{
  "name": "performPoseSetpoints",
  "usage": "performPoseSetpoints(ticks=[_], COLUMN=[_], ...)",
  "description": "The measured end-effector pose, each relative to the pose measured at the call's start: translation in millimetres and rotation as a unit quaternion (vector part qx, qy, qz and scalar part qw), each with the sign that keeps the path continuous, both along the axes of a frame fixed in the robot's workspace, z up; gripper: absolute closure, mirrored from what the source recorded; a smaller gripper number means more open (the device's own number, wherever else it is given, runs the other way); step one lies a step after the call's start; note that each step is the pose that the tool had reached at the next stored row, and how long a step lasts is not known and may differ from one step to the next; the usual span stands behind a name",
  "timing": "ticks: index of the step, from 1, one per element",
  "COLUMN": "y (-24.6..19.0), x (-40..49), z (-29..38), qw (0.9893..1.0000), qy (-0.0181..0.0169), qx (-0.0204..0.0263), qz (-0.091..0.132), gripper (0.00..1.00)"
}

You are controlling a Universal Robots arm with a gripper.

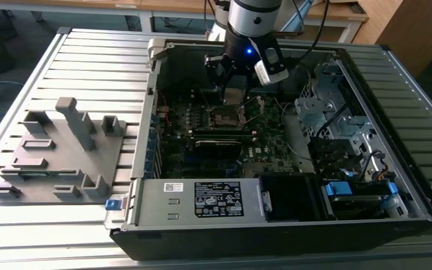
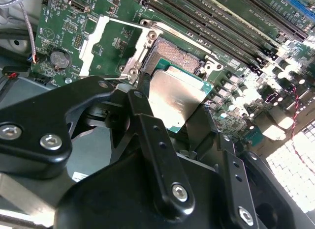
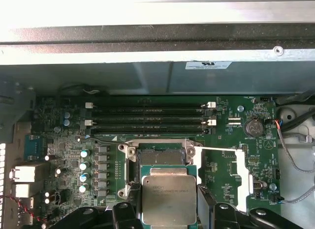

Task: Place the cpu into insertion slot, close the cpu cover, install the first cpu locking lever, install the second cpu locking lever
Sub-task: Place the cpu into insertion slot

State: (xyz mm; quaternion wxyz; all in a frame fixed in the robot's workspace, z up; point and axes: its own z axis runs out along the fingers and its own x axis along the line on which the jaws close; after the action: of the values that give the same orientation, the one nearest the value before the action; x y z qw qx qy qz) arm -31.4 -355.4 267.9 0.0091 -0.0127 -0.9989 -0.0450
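Hanging between the two black fingers of the gripper, the cpu is clamped by opposite edges, silver top facing up. In both wrist views it overlaps one edge of the slot, and the rest of the socket lies bare past it. The cover is swung open beside the slot, tilted up off the motherboard. Memory sticks lie beyond the slot. In the exterior view the gripper reaches down into the open case.
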Motion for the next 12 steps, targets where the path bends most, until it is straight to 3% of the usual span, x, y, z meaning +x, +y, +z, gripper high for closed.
performPoseSetpoints(ticks=[12], y=[0.0], x=[-0.1], z=[-2.4], qw=[1.0000], qy=[0.0000], qx=[0.0001], qz=[0.000], gripper=[0.46])
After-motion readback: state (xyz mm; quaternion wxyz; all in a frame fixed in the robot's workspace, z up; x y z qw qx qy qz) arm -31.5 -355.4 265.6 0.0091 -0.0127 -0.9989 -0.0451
